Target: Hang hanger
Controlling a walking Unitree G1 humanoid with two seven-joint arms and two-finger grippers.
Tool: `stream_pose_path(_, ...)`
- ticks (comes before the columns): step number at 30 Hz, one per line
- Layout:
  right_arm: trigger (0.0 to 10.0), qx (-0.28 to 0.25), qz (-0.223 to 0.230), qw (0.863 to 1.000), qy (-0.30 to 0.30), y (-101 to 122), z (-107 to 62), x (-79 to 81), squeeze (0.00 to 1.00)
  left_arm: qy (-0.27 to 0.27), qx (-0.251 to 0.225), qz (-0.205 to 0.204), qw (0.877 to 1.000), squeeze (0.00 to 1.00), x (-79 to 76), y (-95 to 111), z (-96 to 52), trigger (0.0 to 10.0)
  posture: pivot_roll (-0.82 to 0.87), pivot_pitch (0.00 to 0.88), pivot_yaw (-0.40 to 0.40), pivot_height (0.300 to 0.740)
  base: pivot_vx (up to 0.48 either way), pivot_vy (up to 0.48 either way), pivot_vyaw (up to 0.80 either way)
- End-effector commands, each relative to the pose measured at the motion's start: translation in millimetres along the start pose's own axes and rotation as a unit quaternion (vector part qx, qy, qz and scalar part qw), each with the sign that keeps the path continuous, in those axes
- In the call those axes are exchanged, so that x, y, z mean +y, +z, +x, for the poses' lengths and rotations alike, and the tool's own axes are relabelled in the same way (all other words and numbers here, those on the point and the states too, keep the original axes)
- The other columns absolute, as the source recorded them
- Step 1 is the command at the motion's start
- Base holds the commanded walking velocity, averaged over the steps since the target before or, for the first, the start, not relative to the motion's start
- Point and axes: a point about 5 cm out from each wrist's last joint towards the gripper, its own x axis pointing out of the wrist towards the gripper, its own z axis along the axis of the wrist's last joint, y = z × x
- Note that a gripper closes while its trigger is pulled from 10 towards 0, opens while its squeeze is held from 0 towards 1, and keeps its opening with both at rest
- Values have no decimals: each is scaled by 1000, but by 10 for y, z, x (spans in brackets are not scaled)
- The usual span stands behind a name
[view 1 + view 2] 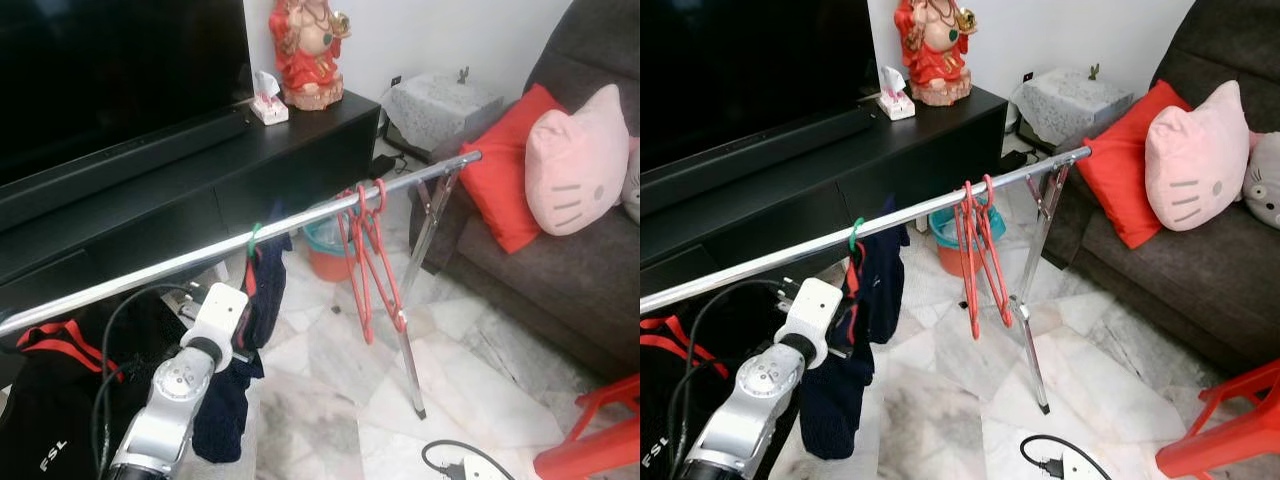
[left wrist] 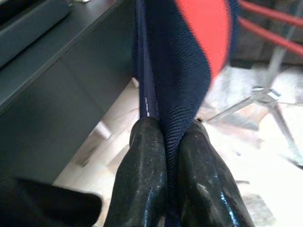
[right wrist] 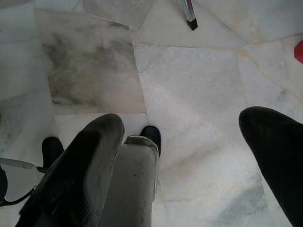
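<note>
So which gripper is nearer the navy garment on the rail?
Left. The left gripper has its fingers shut on the navy garment under the rail; the right gripper hangs open over the floor.

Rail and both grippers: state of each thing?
Rail: level, on its stand.
Green hanger: hooked on rail, navy garment hanging.
Red hangers: hooked on rail, bare.
Left gripper: fingers shut on navy garment.
Right gripper: open, above floor.

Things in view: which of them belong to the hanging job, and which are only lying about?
Belong to the job:
- green hanger
- navy garment
- chrome rail
- left end effector, shut on the garment

Only lying about:
- red hangers
- red statue
- pink cushion
- tissue box
</note>
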Motion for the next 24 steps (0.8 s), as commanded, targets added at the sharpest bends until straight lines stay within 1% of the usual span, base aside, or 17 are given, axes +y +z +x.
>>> stream_pose_path(1, 10000, 2, 6, 1000, -2, -10, -2, -2, 0, 4, -45, -2, 999, 0, -8, 146, -11, 8471, 137, 0, -18, 740, 0, 0, 0)
stream_pose_path(2, 10000, 2, 6, 1000, -2, -10, -2, -2, 0, 6, -46, -3, 999, 0, -5, 147, -12, 8471, 137, 0, -18, 740, 0, 0, 0)
stream_pose_path(3, 10000, 2, 6, 1000, -2, -10, -2, -2, 0, 6, -45, -3, 999, 0, -1, 140, -16, 10000, 137, 0, -18, 740, 0, 0, 0)
stream_pose_path(7, 10000, 2, 5, 1000, -1, -11, -2, -1, 0, 5, -42, -3, 999, 0, 26, 83, -69, 10000, 136, 0, -20, 740, 0, 0, 0)
stream_pose_path(8, 10000, 2, 5, 1000, -2, -13, -3, -3, 0, 8, -41, -4, 999, 0, 44, 54, -112, 10000, 136, 0, -20, 740, 0, 0, 0)
stream_pose_path(11, 10000, 2, 4, 1000, -2, -13, -3, -4, 0, 9, -40, -2, 999, 0, 66, 24, -164, 10000, 136, 0, -20, 740, 0, 0, 0)
stream_pose_path(13, 10000, 1, 4, 1000, -3, -15, -5, -10, 0, 16, -46, -5, 999, 0, 113, 1, -264, 10000, 130, 0, -19, 740, 0, 0, 0)
stream_pose_path(14, 10000, 1, 4, 1000, -3, -15, -5, -10, 0, 16, -46, -5, 999, 0, 113, 1, -264, 10000, 130, 0, -19, 740, 0, 0, 0)
stream_pose_path(17, 10000, 0, 5, 1000, -5, -17, -7, -20, 0, 24, -40, -7, 999, 0, 153, -92, -417, 10000, 135, 0, -24, 740, 0, 0, 0)
stream_pose_path(19, 10000, 0, 2, 1000, -4, -16, -8, -23, 0, 28, -33, -7, 999, 0, 161, -147, -466, 10000, 136, 0, -26, 740, 0, 0, 0)
stream_pose_path(23, 10000, -1, 2, 1000, -6, -18, -10, -31, 0, 35, -31, -20, 999, 0, 160, -193, -494, 10000, 142, 0, -31, 740, 0, 0, 0)
stream_pose_path(24, 10000, -2, 5, 1000, -9, -29, -14, -37, 0, 35, -28, -25, 999, 0, 132, -224, -491, 10000, 138, 0, -32, 740, 0, 0, 0)
